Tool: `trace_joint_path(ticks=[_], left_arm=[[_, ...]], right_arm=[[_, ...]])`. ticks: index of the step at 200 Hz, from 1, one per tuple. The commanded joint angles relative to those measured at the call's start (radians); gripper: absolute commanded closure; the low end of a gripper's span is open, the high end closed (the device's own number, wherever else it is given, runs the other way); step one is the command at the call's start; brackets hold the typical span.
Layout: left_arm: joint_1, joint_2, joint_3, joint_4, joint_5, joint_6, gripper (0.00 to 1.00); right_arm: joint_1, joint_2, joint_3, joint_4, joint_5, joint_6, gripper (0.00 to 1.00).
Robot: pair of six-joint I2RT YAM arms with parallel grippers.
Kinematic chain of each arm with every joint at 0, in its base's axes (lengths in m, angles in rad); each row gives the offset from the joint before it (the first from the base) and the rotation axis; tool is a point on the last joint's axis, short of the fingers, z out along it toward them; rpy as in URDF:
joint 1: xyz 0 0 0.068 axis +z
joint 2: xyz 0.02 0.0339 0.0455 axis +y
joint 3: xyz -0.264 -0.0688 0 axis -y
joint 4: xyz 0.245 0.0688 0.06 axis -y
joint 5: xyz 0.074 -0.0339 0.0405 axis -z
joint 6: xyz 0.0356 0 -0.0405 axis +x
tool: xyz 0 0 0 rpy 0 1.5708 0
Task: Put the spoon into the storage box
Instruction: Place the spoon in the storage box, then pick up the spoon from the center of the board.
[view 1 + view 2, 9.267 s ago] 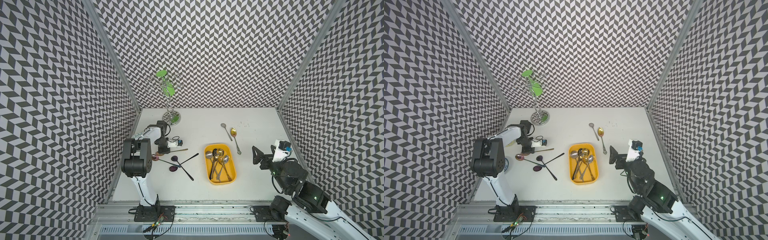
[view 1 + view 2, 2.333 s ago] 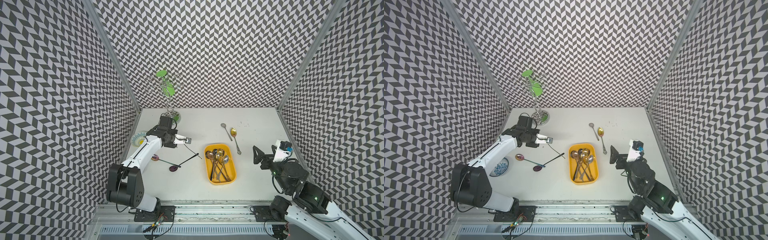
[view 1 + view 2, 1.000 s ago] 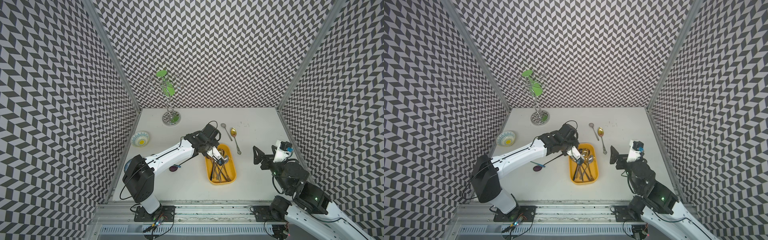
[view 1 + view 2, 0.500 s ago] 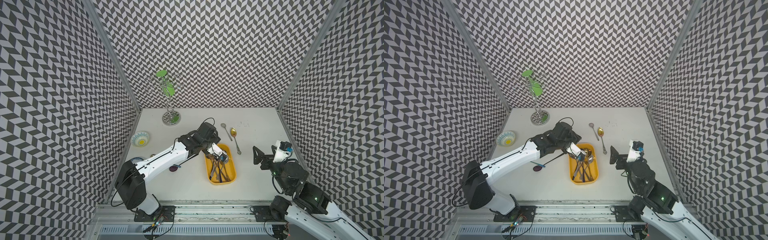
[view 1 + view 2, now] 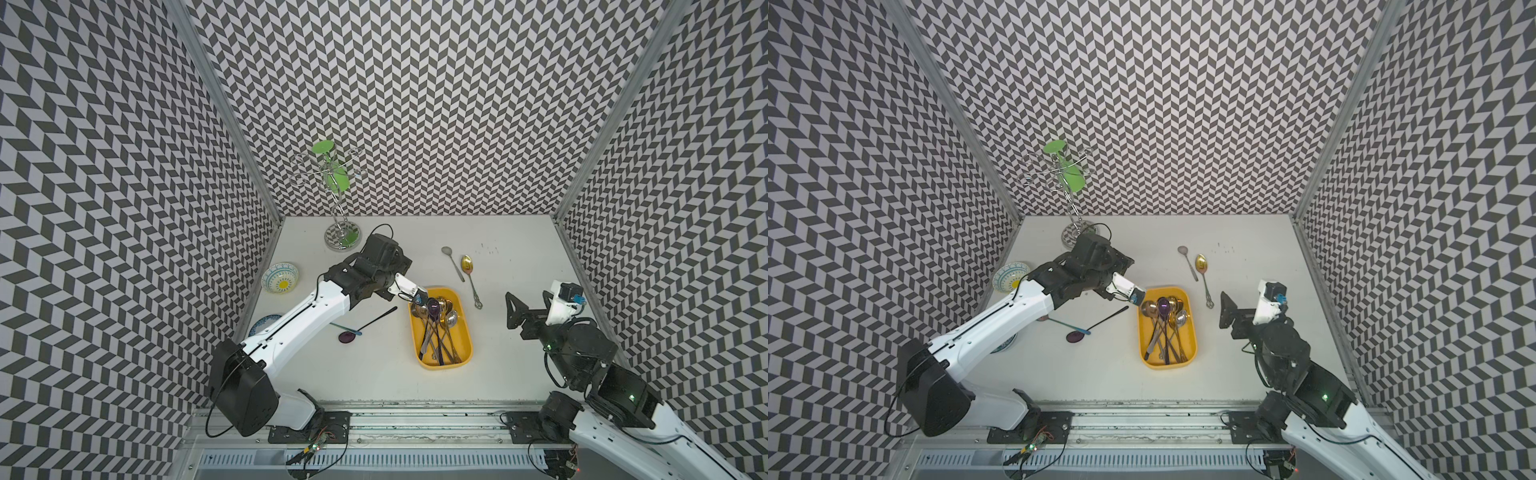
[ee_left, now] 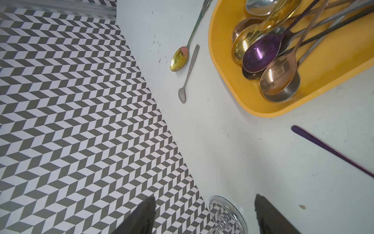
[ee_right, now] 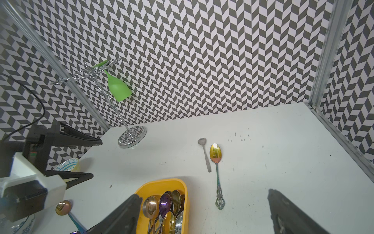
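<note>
Left claw (image 6: 204,199) has just let go and drawn back, fingers spread and empty; purple spoon (image 5: 433,309) now lies atop the pile in the storage box (image 5: 464,347), so that spoon looks delivered, with other spoons (image 5: 467,263) still out on the table (image 5: 519,357).

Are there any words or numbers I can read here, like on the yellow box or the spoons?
None. No words, numbers or signs can be read: the storage box is plain yellow, the patterned bowl bears only shapes, and the spoons show no lettering.
</note>
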Motion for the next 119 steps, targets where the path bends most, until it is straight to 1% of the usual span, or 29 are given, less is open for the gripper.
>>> trace_joint_path(ticks=[1, 44, 62, 72, 76, 79, 119], left_arm=[[0.042, -0.037, -0.014, -0.069, 0.038, -0.005, 0.16], [0.146, -0.047, -0.016, -0.165, 0.061, -0.001, 0.15], [0.189, -0.048, -0.016, -0.210, 0.072, 0.003, 0.12], [0.213, -0.049, -0.022, -0.229, 0.078, 0.011, 0.09], [0.224, -0.048, -0.023, -0.235, 0.079, 0.013, 0.02], [0.230, -0.047, -0.025, -0.242, 0.081, 0.013, 0.00], [0.315, -0.039, -0.047, -0.296, 0.097, 0.034, 0.00]], right_arm=[[0.004, 0.002, -0.006, 0.040, 0.003, 0.001, 0.01], [0.004, 0.006, -0.005, 0.043, -0.002, -0.001, 0.01], [0.004, -0.002, -0.007, 0.043, 0.005, 0.000, 0.01], [0.004, -0.001, -0.008, 0.045, -0.004, -0.007, 0.01], [0.004, 0.001, -0.007, 0.045, -0.007, -0.008, 0.01], [0.004, 0.002, -0.007, 0.045, -0.007, -0.008, 0.01], [0.004, 0.007, -0.006, 0.045, -0.005, -0.006, 0.01]])
